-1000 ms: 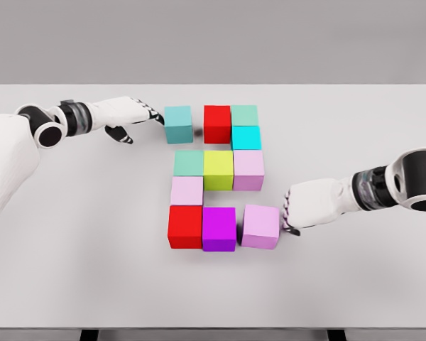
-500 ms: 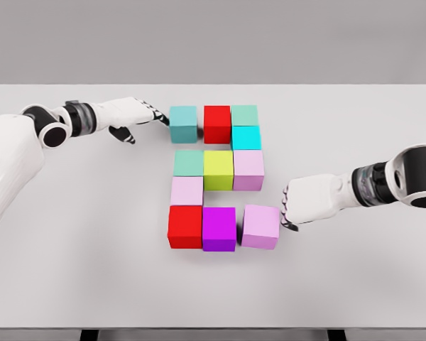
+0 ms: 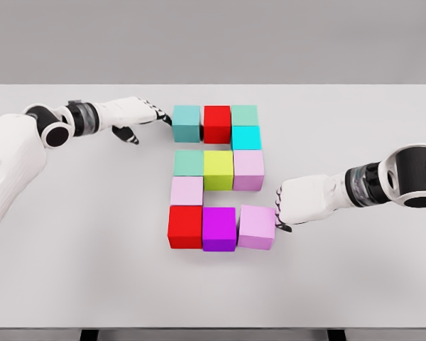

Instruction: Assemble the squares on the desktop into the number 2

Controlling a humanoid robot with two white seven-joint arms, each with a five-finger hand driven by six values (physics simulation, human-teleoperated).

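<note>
bright even light, faint shadows, sharp

The left arm enters from the 9 o'clock side and reaches toward 3 o'clock across the upper part of the view. The left hand (image 3: 131,114) is flat, with its fingers stretched out and pointing to 3 o'clock, and the thumb hangs below. The right arm enters from the 3 o'clock edge and points toward 9 o'clock. The right hand (image 3: 298,202) is curled into a loose fist, knuckles facing 9 o'clock.
</note>
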